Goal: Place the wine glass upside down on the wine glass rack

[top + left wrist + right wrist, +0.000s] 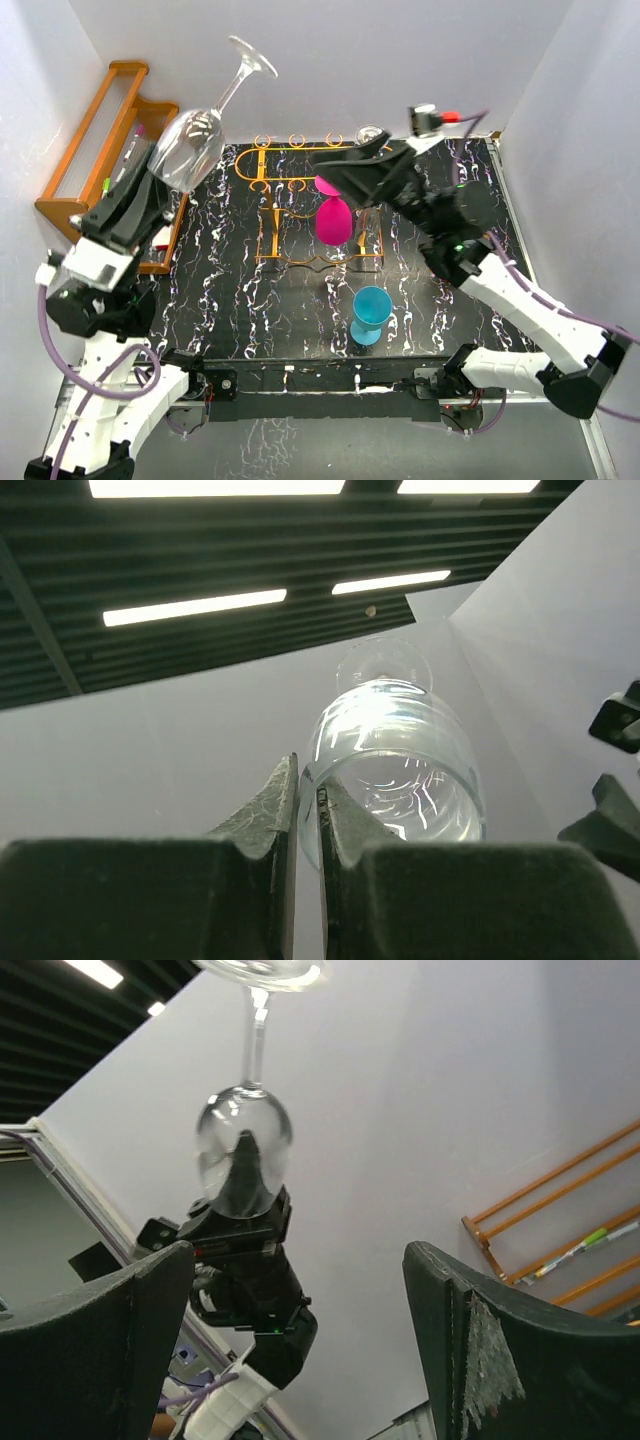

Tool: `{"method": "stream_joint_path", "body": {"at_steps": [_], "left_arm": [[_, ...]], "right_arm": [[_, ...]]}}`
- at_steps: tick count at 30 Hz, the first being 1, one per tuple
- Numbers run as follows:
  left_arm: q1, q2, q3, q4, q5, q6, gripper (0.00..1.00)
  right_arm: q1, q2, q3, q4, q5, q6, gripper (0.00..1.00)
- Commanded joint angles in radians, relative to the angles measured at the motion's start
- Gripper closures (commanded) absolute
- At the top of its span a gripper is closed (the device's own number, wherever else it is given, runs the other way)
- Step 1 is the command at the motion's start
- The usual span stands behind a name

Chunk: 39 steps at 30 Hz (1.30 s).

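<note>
My left gripper (pixel 165 182) is shut on the rim of a clear wine glass (pixel 190 145) and holds it high over the table's left side. The stem and foot (pixel 252 55) point up toward the back wall. In the left wrist view the fingers (pixel 275 810) pinch the glass wall (pixel 400 770). The orange-gold wire rack (pixel 275 205) stands at the table's middle back. My right gripper (pixel 340 180) is open and empty above the rack's right part. Its view shows the glass (pixel 245 1145) in the left gripper, between its wide-apart jaws (pixel 300 1250).
A pink glass (pixel 333 220) hangs in the wire rack. A blue glass (pixel 371 312) stands on the black marbled table (pixel 230 300) in front of the rack. A brown wooden rack (pixel 95 150) lines the left wall and also shows in the right wrist view (pixel 560 1215). White walls enclose the table.
</note>
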Motion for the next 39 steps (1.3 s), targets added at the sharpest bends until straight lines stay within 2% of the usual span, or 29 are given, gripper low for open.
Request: {"method": "stream_joint_path", "body": {"at_steps": [1,4,8,11,15,23,30,34,39], "left_arm": [[0.012,-0.053,-0.091,0.186,0.135,0.169,1.00],[0.010,-0.072,-0.136,0.228,0.143,0.264,1.00],[0.012,-0.098,-0.187,0.249,0.137,0.329,1.00],[0.012,-0.126,-0.232,0.251,0.137,0.334,1.00],[0.011,-0.152,-0.272,0.253,0.124,0.342,1.00],[0.012,-0.168,-0.313,0.277,0.153,0.355,1.00],[0.011,-0.177,-0.335,0.277,0.179,0.355,1.00],[0.011,-0.182,-0.342,0.280,0.191,0.359,1.00],[0.011,-0.189,-0.344,0.275,0.208,0.366,1.00]], "right_arm": [[0.190,0.067,0.065,0.037,0.312,-0.159,0.14],[0.318,0.123,0.060,0.154,0.433,-0.250,0.18],[0.457,0.186,0.020,0.397,0.531,-0.378,0.25],[0.524,0.230,0.029,0.493,0.581,-0.484,0.25],[0.552,0.271,0.022,0.600,0.632,-0.532,0.25],[0.552,0.343,0.095,0.603,0.748,-0.591,0.23],[0.552,0.389,0.142,0.621,0.763,-0.613,0.23],[0.546,0.390,0.143,0.613,0.778,-0.618,0.29],[0.506,0.391,0.138,0.593,0.755,-0.538,0.39]]}}
